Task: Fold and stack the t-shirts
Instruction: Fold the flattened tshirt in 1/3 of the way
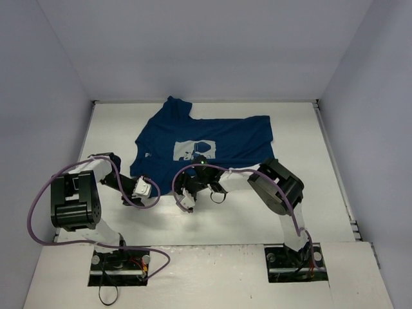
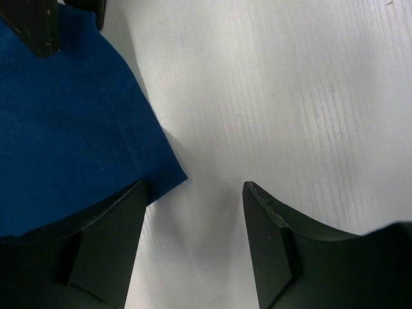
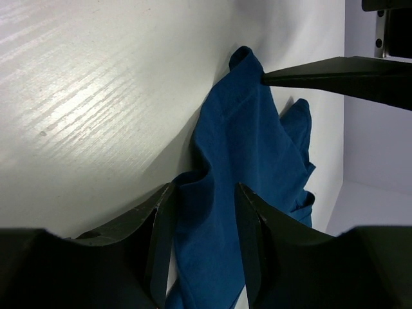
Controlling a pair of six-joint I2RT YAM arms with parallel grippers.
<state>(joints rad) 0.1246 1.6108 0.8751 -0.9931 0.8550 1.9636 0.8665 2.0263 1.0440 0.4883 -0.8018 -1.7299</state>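
A navy t-shirt (image 1: 225,138) lies flat on the white surface (image 1: 257,212), seen from above, with its pale square print (image 1: 193,149) facing up. Its long axis runs left to right, with the neck toward the left and the hem toward the right. One sleeve (image 1: 172,106) points at the far wall. Both arms reach the shirt's near edge, but this view is too small to show how the jaws stand.

The left wrist view shows the left jaws wide apart and holding nothing. Bare surface lies between the fingers (image 2: 109,244), and a stitched corner of cloth reaches just under one of them.

The right wrist view shows the right jaws partly closed. A raised, bunched ridge of blue cloth lies between the fingers (image 3: 264,257).
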